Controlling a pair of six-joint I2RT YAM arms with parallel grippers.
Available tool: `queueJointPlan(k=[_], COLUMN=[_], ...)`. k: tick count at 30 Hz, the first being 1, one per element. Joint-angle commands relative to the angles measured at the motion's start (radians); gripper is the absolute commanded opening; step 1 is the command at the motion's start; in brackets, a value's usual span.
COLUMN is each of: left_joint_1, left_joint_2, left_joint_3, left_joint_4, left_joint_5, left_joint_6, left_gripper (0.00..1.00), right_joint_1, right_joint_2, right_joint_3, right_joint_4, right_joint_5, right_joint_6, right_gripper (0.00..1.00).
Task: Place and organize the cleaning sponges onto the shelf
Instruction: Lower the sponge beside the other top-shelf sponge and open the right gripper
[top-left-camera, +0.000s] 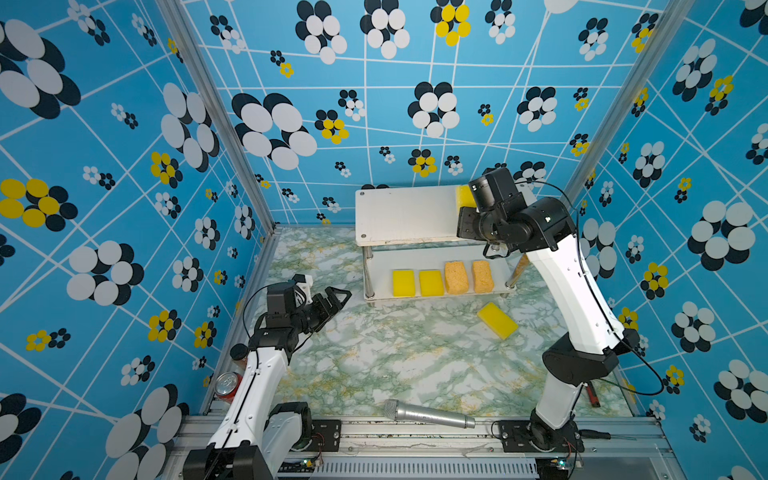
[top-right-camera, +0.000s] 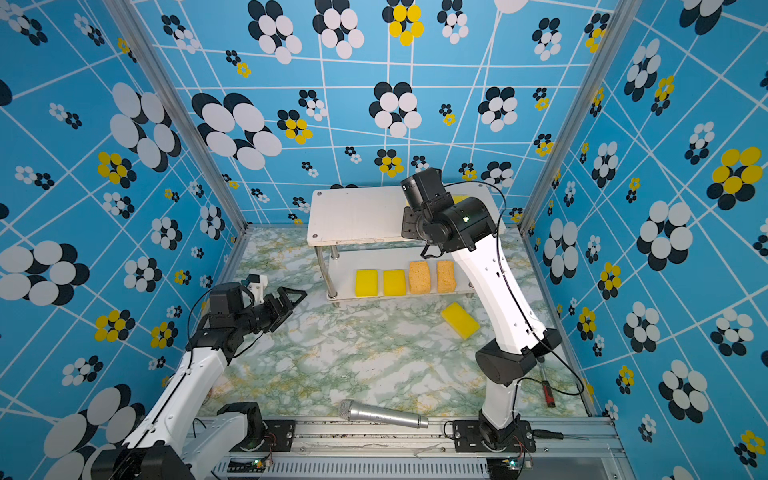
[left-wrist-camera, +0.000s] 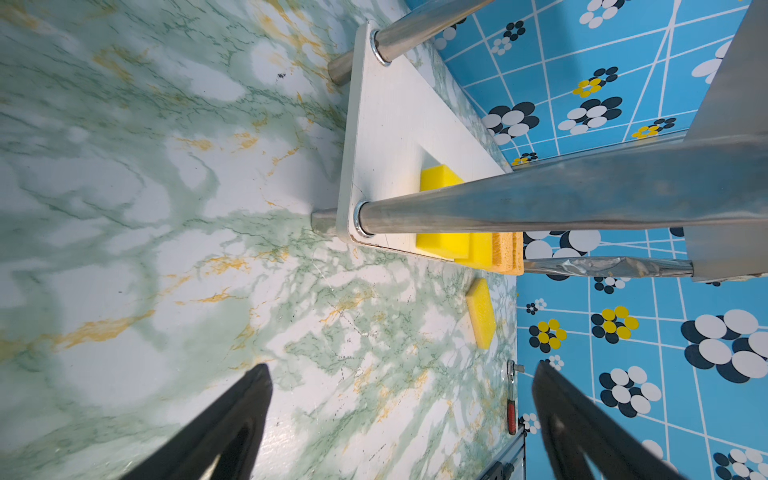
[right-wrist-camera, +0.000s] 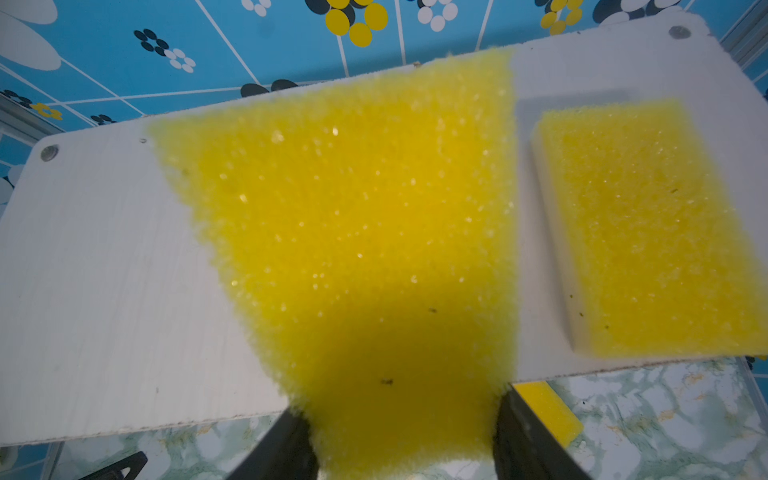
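The shelf stands at the back on chrome legs. Its lower board carries two small yellow sponges and two orange-tan sponges in a row. My right gripper is shut on a flat yellow sponge that lies over the top board. Another flat yellow sponge rests beside it on that board. A third one lies on the table in front of the shelf. My left gripper hovers open and empty left of the shelf.
A silver microphone lies along the table's front edge. A soda can and a dark-lidded jar stand behind the left arm. A red-handled tool lies by the right wall.
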Motion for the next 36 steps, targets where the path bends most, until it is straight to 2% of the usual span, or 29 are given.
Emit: queueJointPlan(k=[1, 24, 28, 33, 36], left_joint_1=[0.009, 0.019, 0.020, 0.022, 0.021], left_joint_2=[-0.021, -0.021, -0.023, -0.021, -0.023], left_joint_3=[-0.019, -0.020, -0.018, -0.017, -0.015], left_joint_4=[-0.012, -0.019, -0.020, -0.019, -0.019], left_joint_5=[0.019, 0.020, 0.020, 0.021, 0.023], left_joint_6=[0.022, 0.027, 0.024, 0.022, 0.022], left_gripper=[0.99, 0.99, 0.99, 0.99, 0.99], right_joint_1=[-0.006, -0.005, -0.007, -0.007, -0.007], right_joint_2=[0.013, 0.083, 0.082, 0.085, 0.089], right_joint_3=[0.021, 0.075, 0.075, 0.076, 0.076], right_joint_4=[0.007, -0.026, -0.034, -0.039, -0.042], right_joint_5=[-0.005, -0.006, -0.003, -0.002, -0.002], right_joint_6=[0.022, 0.019, 0.019, 0.018, 0.018], right_gripper=[0.61, 0.62, 0.66, 0.76, 0.77])
